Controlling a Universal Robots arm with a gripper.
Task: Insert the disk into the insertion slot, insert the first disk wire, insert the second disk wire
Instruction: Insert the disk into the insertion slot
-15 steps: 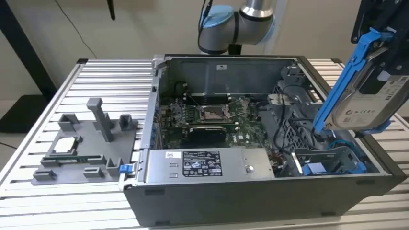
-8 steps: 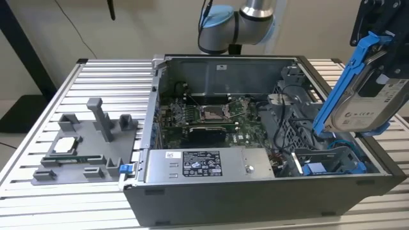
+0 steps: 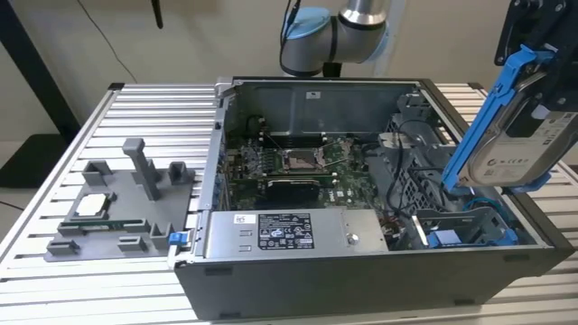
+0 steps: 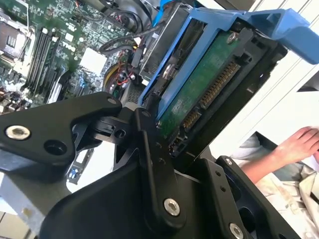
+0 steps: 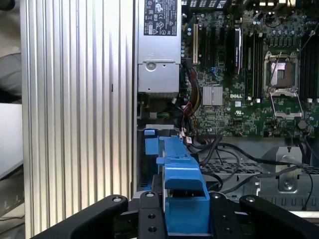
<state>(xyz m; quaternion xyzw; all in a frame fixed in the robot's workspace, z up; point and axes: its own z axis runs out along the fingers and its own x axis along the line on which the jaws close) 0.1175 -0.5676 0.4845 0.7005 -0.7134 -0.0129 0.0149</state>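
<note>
My gripper is shut on the disk, a silver drive with a white label in a bright blue carrier. It hangs tilted above the case's corner on the exterior view's right. Below it lies the insertion slot, a grey cage bay with blue fittings. The second wrist view shows the disk from its green circuit-board side, clamped between black fingers. The blue carrier rises from the gripper in the first wrist view, over the slot. Black cables cross the cage; I cannot tell which are the disk wires.
The open case stands on a slatted aluminium table. Inside are the motherboard with its CPU socket and a grey labelled power-supply box. A grey parts fixture lies at the exterior view's left. A person's hand rests nearby.
</note>
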